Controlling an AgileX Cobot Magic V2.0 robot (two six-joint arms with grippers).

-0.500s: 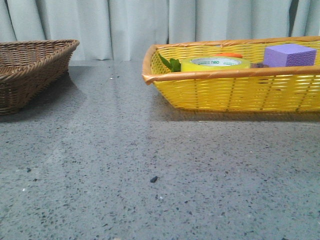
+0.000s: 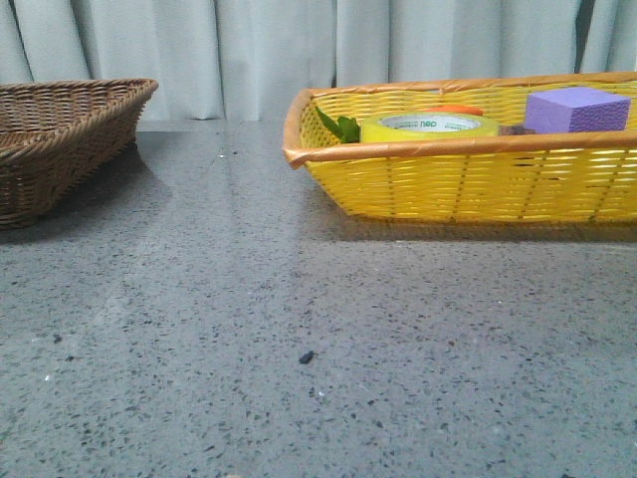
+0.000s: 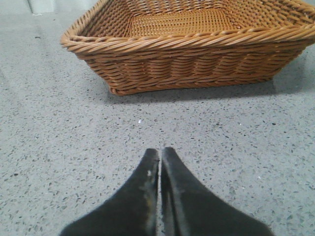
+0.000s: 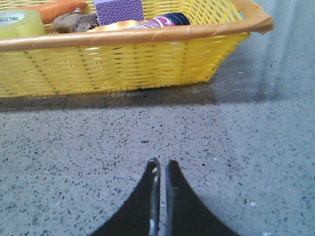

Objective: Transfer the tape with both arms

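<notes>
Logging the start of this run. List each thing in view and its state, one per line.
tape: lying flat in the yellow basket, untouched
left claw: shut, empty, above the table
right claw: shut, empty, above the table
brown basket: upright, empty
purple block: resting in the yellow basket

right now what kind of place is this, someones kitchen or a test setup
Most likely a staged test setup, not a kitchen. A grey speckled table stands before a plain curtain, bearing only a brown wicker basket and a yellow basket of unrelated items: tape, a purple block.
</notes>
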